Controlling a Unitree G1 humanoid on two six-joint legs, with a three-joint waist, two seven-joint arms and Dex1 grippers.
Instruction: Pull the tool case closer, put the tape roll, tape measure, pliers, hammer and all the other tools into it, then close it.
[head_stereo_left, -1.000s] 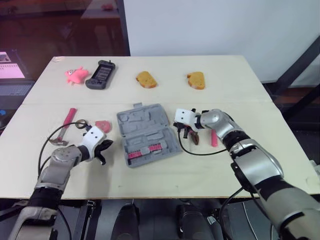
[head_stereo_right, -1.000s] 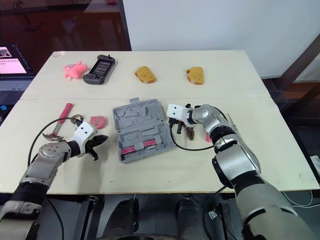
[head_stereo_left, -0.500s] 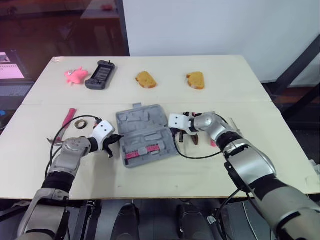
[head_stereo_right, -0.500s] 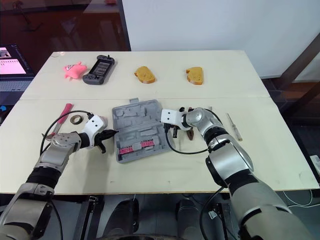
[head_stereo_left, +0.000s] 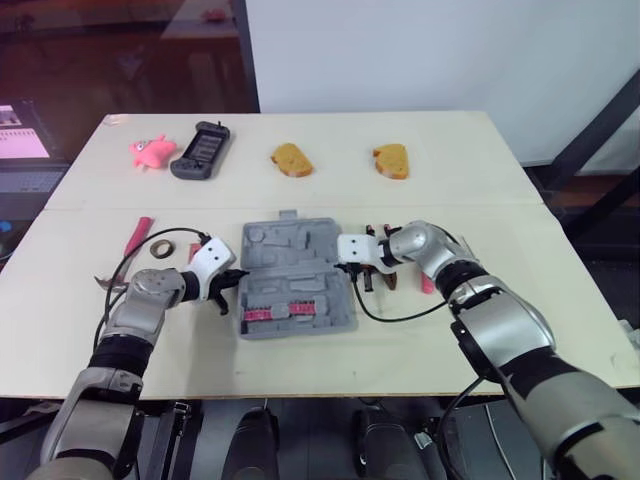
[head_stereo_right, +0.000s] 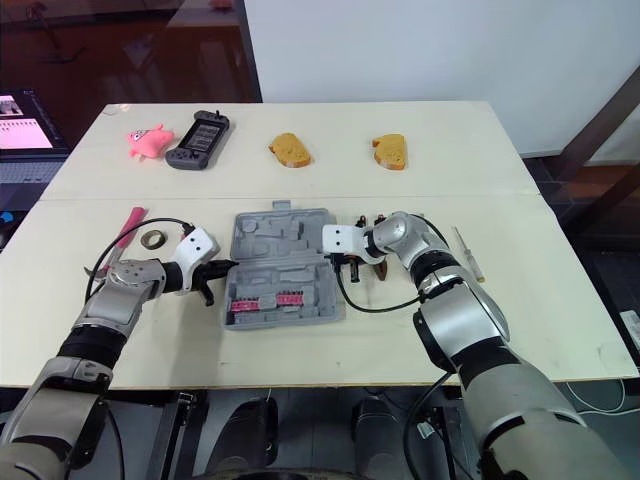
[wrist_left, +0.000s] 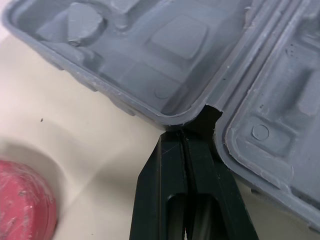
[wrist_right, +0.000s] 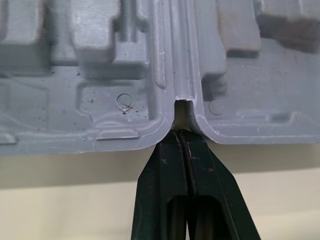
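Tool case (head_stereo_left: 295, 278) lies open flat; grey moulded halves, red bits.

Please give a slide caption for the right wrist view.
Right gripper, shut, tips at the hinge edge of the open grey tool case.

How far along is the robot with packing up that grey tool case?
Early days. The tool case lies open. Left gripper and right gripper, both shut, sit at its hinge notches. Tape roll, hammer and pliers lie outside; packing and closing remain.
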